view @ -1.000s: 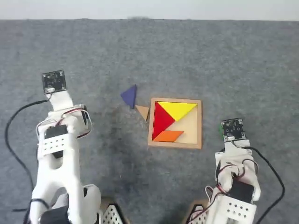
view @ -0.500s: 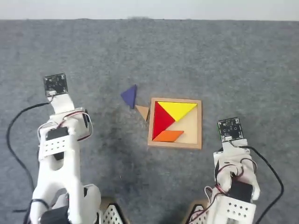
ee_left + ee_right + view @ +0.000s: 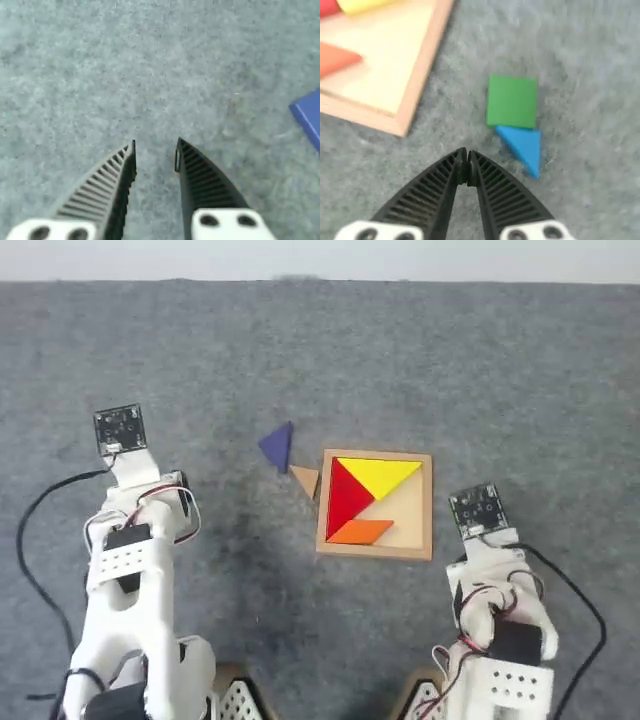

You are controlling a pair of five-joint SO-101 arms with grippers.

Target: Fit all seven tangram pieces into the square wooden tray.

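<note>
The square wooden tray (image 3: pixel 427 502) holds a yellow triangle (image 3: pixel 381 475), a red triangle (image 3: pixel 347 496) and an orange parallelogram (image 3: pixel 360 531). A dark blue triangle (image 3: pixel 277 445) and a small tan triangle (image 3: pixel 305 480) lie on the mat left of the tray. In the right wrist view a green square (image 3: pixel 512 100) and a light blue triangle (image 3: pixel 522 145) touch each other beside the tray (image 3: pixel 422 70). My right gripper (image 3: pixel 467 154) is shut and empty, just short of them. My left gripper (image 3: pixel 154 146) is open over bare mat, with the dark blue triangle (image 3: pixel 307 117) off to one side.
Grey felt mat (image 3: pixel 200 360) covers the table, with wide free room at the back and left. Both arm bodies (image 3: pixel 130 570) stand at the near edge, with cables trailing beside them.
The right arm's wrist has swung left toward the tray's right side, now covering the green piece in the high view. The left arm's wrist has barely moved.
</note>
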